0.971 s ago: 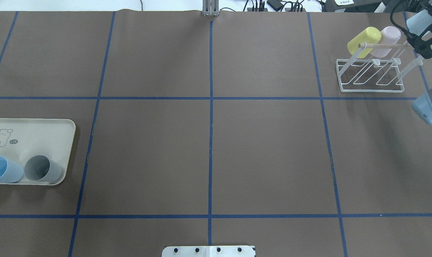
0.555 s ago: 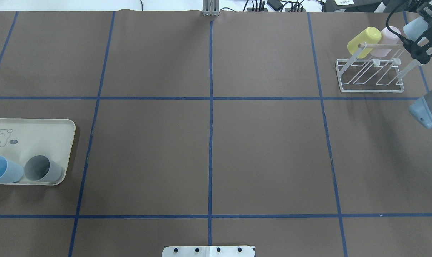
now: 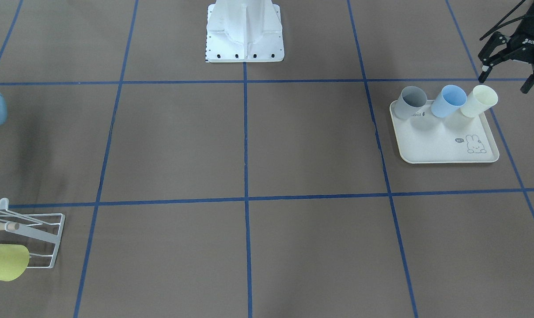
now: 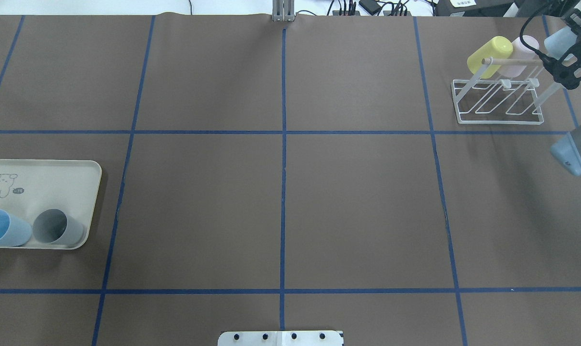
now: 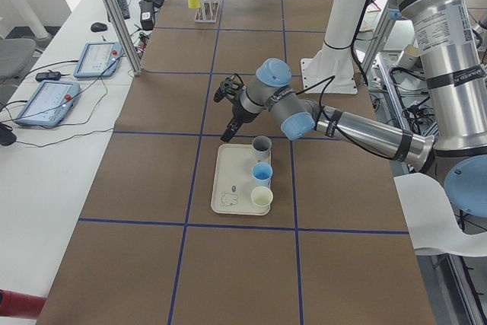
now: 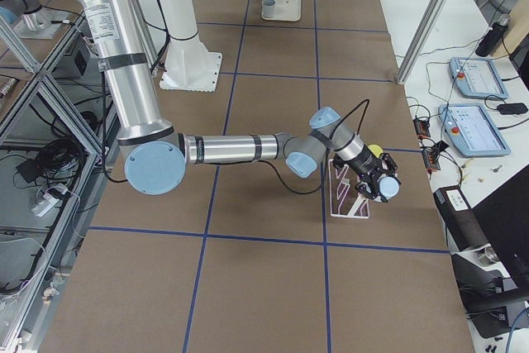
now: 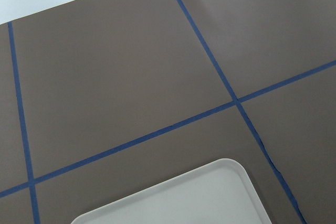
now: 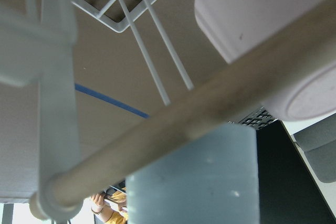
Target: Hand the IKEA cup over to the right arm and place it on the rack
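left gripper point(image 3: 504, 84): fingers spread, empty, near tray point(image 3: 434, 150). along one tray edge, in row: cream cup point(image 3: 481, 100), blue cup point(image 4: 4, 228), grey cup point(image 4: 57, 227). far right: rack point(image 4: 499, 117), yellow cup point(image 4: 489, 55) and pink cup point(image 4: 523, 53) on prongs. ikea cup point(image 4: 557, 41), pale blue, at dowel end just beside pink cup, pinched by right gripper point(image 4: 562, 60).
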